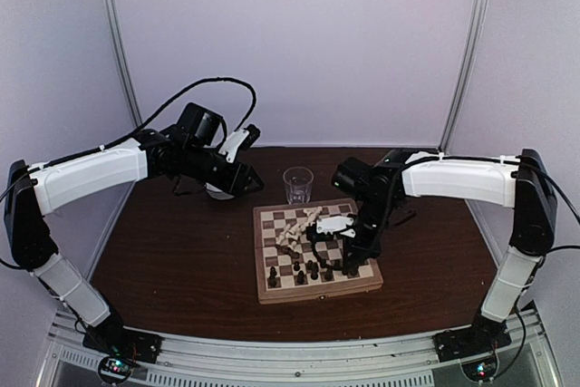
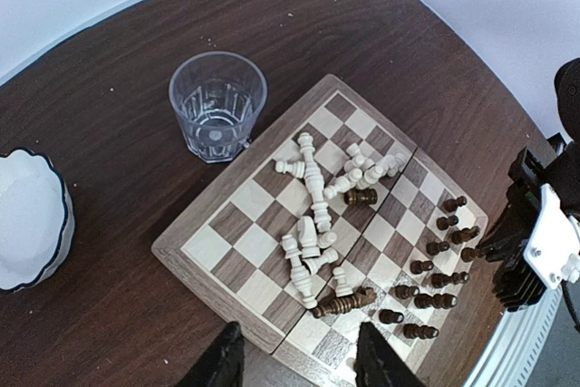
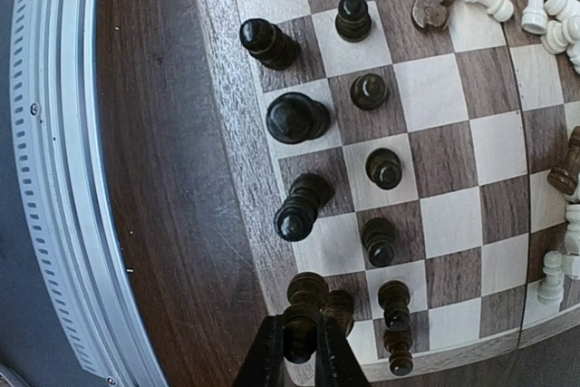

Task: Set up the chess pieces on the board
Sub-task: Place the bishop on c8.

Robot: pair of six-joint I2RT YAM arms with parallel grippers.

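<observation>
Held piece: a dark chessman [image 3: 306, 292], upright over the near corner square of the board [image 3: 217, 88], on the side next to the right arm.
Dark pieces [image 3: 294, 118]: most stand in two rows along the board's near edge; one or two lie tipped among the white ones.
White pieces [image 2: 313, 215]: lying in a loose heap across the middle squares, none set up that I can see.
Right gripper [image 3: 299, 325]: clenched on the dark chessman, fingers coming down from above.
Step in hand: as I read it, seating this chessman on its corner square.
Doing it well: bring it straight down until the base sits flat inside the square. Part the fingers only a little, since another dark piece stands just beside it, then lift straight up so nothing gets dragged over.
Risk: a sideways nudge could topple the neighbours in the row.
Left gripper [image 2: 304, 364]: released, nothing between its fingers, hovering off the board's left side.
Nearby: a glass [image 2: 217, 106] just beyond the board's far edge, and a white dish [image 2: 27, 219] further left.
Desk [image 1: 181, 260]: dark brown wood, carrying it all.
</observation>
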